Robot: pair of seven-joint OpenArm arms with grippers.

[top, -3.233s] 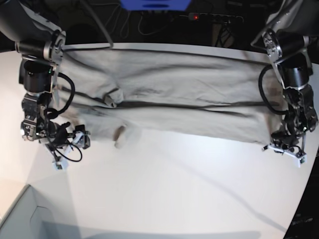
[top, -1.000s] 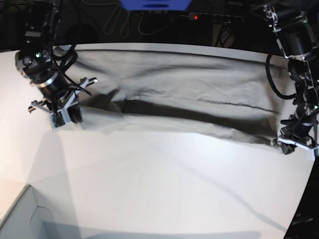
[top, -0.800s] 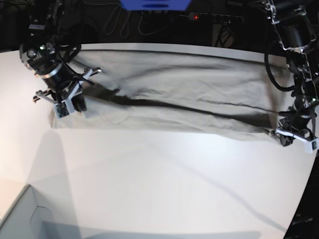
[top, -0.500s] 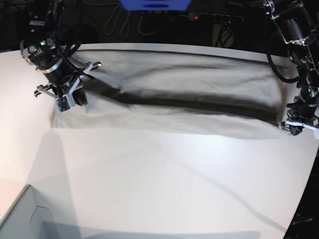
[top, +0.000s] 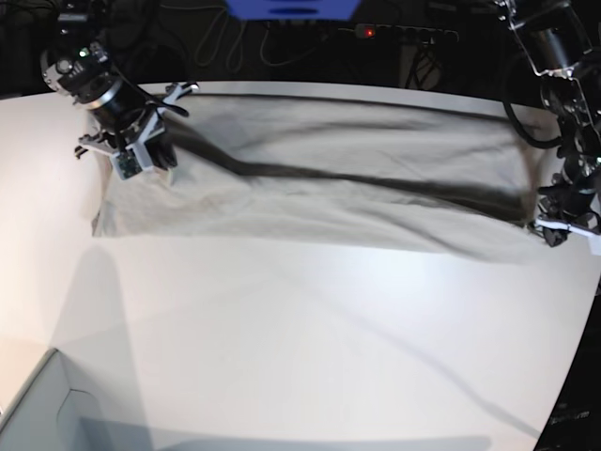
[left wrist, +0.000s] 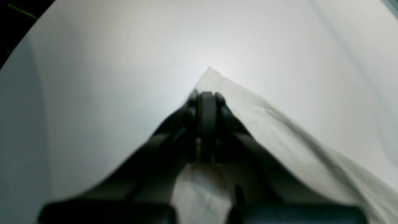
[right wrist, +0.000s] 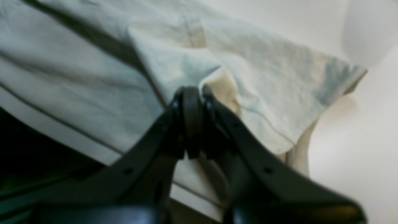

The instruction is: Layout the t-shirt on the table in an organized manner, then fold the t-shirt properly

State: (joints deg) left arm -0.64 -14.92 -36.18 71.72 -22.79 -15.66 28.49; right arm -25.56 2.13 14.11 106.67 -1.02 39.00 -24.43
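T-shirt cloth lies stretched wide across the far part of the white table, its near edge hanging in a gentle curve. Left gripper and right gripper are both clenched on it, one near each end.

High frontal view overlooks everything; two close wrist views share its cloth.

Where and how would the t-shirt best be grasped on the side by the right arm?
I'd pinch the raised peak of the t-shirt, the spot the right gripper already has, coming from above: the cloth stands up there in a narrow fold, while the rest around it lies broad and flatter, probably harder to pinch.
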